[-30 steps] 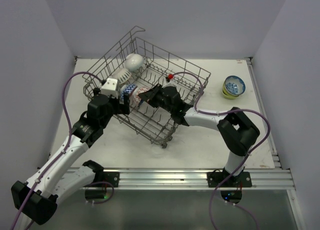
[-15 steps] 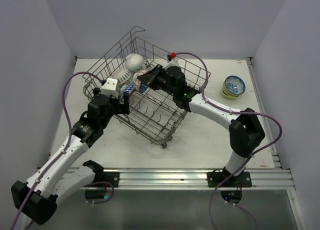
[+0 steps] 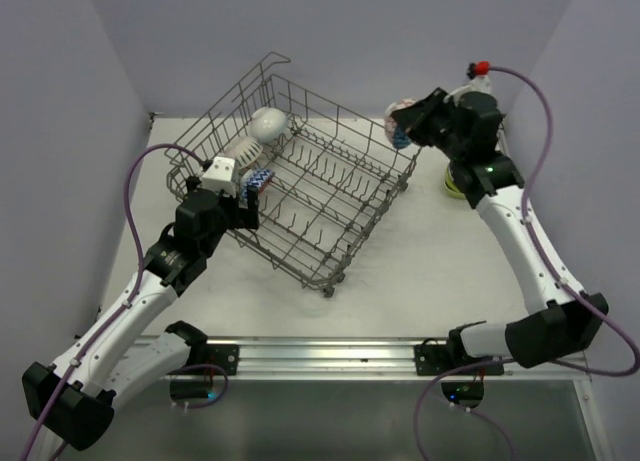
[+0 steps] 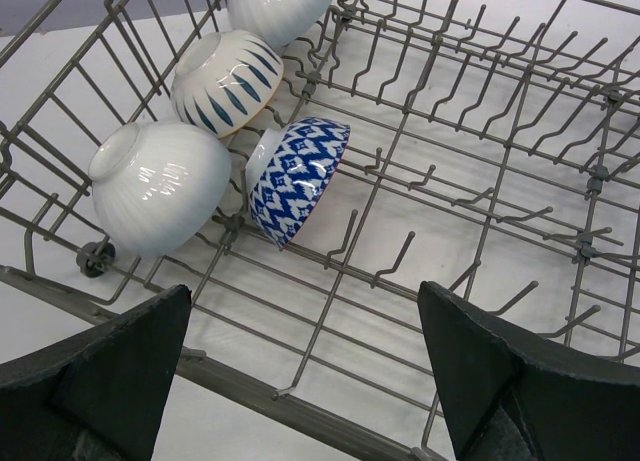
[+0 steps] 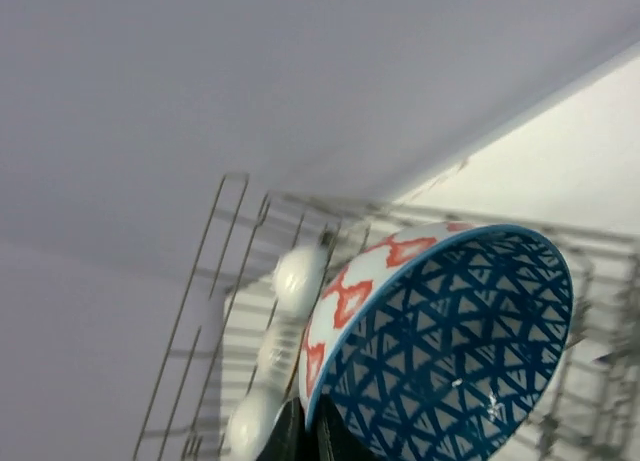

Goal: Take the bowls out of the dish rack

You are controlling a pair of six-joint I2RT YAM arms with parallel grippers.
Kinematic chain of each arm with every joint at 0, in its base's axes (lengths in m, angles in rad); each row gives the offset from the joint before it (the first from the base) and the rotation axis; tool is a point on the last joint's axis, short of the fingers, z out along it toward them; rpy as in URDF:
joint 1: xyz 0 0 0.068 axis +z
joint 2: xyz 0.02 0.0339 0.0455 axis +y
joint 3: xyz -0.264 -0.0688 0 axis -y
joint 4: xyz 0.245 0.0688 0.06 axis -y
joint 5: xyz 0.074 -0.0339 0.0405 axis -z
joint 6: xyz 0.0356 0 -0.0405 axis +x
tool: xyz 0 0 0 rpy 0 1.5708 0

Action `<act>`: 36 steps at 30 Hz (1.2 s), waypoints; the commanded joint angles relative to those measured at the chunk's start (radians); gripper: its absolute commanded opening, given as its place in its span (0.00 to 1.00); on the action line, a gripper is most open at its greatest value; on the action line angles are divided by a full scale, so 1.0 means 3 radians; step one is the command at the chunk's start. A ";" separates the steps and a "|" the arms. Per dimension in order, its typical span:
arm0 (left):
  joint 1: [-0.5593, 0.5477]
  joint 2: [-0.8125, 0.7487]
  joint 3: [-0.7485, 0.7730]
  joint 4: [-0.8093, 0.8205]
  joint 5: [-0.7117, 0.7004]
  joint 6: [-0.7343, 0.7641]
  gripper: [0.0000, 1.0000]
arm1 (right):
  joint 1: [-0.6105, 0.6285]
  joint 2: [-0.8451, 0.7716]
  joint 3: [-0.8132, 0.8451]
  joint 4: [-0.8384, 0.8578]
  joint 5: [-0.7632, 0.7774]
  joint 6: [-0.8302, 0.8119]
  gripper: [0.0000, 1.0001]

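Holding red-and-blue patterned bowl (image 5: 440, 351) above far-right corner of dish rack (image 3: 300, 196) w/ right gripper (image 5: 306, 433) clamped on its thin rim (light, stiff, but glazed, so prob. slippery and fragile). Keeping left gripper (image 4: 300, 381) wide apart at rack's near-left side.

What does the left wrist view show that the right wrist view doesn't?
Only the left wrist view: the open left tool facing into the rack, and a blue-patterned bowl tipped on its side among the tines. Only the right wrist view: the right tool shut on the rim of a red-and-blue bowl, held in the air. Both: the dish rack and its row of pale bowls, sharp from the left wrist, blurred from the right.
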 commanded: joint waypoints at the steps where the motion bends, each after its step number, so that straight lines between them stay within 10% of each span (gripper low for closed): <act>1: -0.0019 -0.0044 0.0025 0.0057 -0.0039 0.0035 1.00 | -0.0540 -0.0273 0.0202 -0.0746 -0.0040 -0.0554 0.00; 12: -0.0019 -0.0044 0.0025 0.0063 0.0032 0.0030 1.00 | -0.1222 0.0615 0.0769 -0.1934 0.0348 -0.1642 0.00; 36: -0.0050 -0.0065 0.0025 0.0078 0.0160 0.0025 1.00 | -0.1222 0.1762 0.1532 -0.2006 0.1126 -0.2211 0.00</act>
